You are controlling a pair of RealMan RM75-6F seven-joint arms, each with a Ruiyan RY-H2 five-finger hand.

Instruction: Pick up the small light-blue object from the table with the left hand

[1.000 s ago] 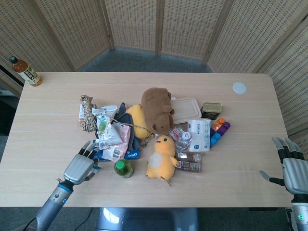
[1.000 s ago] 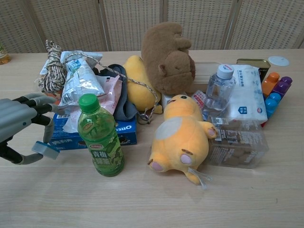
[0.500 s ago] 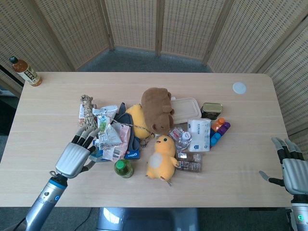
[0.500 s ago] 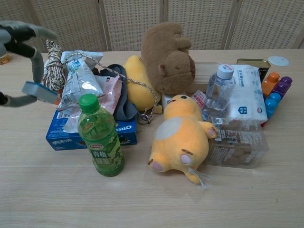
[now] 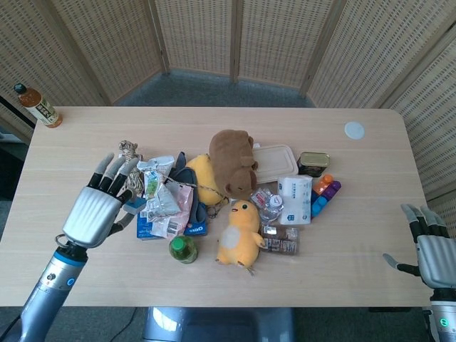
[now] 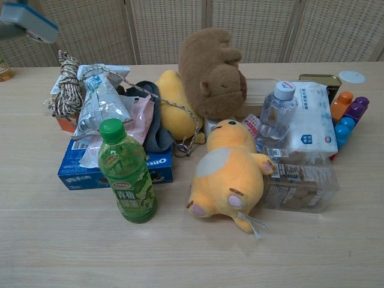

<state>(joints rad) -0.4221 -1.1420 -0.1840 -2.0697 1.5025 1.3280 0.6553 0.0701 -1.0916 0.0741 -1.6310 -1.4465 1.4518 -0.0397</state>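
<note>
My left hand [image 5: 94, 211] has its fingers [image 5: 112, 173] fanned toward twelve o'clock, yet something is pinched beneath them: the chest view shows the small light-blue object [image 6: 29, 20] at its top left corner, well above the table [image 5: 214, 121], with only a sliver of my hand beside it. In the head view the object shows between my thumb and fingertips, so I take the grasp from both views. I judge the pick essentially done, the object carried high to clear the clutter.

At three o'clock from my hand sits the pile that made a low path awkward: the coiled rope [image 5: 129, 158], crinkled snack packets [image 5: 158, 196] lying on the blue biscuit box [image 6: 114, 171], and the green tea bottle [image 6: 126, 174] standing upright at about four o'clock, just beside the box. Further round are the yellow chick plush [image 5: 239, 231] and the brown plush [image 5: 231, 162] slumped over the heap.

My right hand [image 5: 433, 249] rests near the table's edge at four o'clock, fingers apart, holding nothing, well out of the way.
</note>
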